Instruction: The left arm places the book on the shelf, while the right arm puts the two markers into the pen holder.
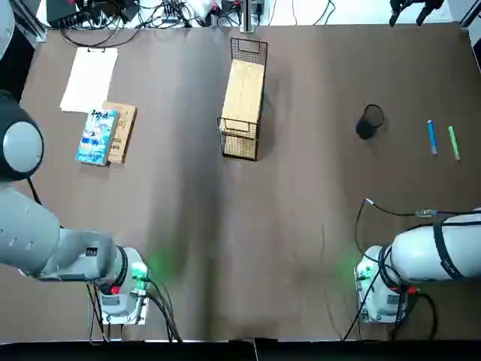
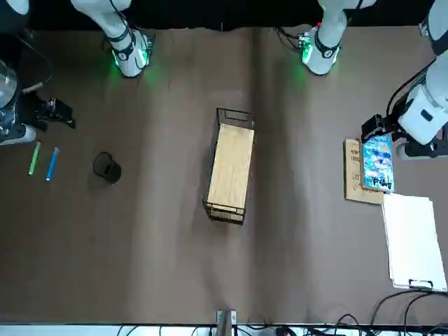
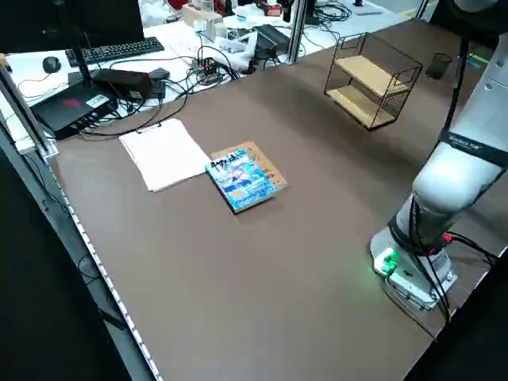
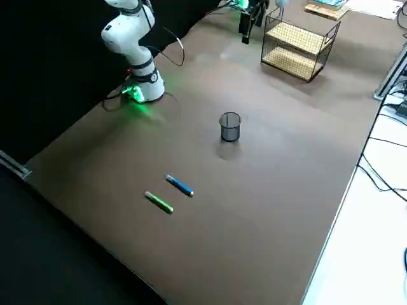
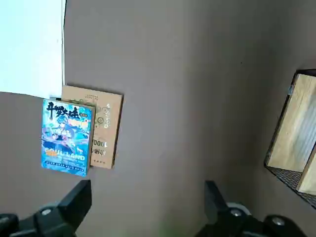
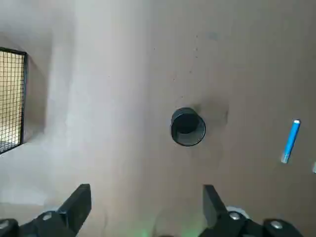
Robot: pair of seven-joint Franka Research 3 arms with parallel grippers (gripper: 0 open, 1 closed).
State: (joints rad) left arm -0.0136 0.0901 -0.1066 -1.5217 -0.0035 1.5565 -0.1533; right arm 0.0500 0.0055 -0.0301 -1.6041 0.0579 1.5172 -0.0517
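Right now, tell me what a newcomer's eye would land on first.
The shelf stands mid-table with its wooden top bare. On the robot's left, the book lies on a tan book beside white paper. On the right, two markers lie past the pen holder.

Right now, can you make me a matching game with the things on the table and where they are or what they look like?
Things:
1. book
2. blue marker
3. pen holder
4. shelf

Clues:
A. round, black, empty
B. lying on a tan-brown book
C. wire mesh with wooden planks
D. lying beside the green marker

Pairs: 1-B, 2-D, 3-A, 4-C
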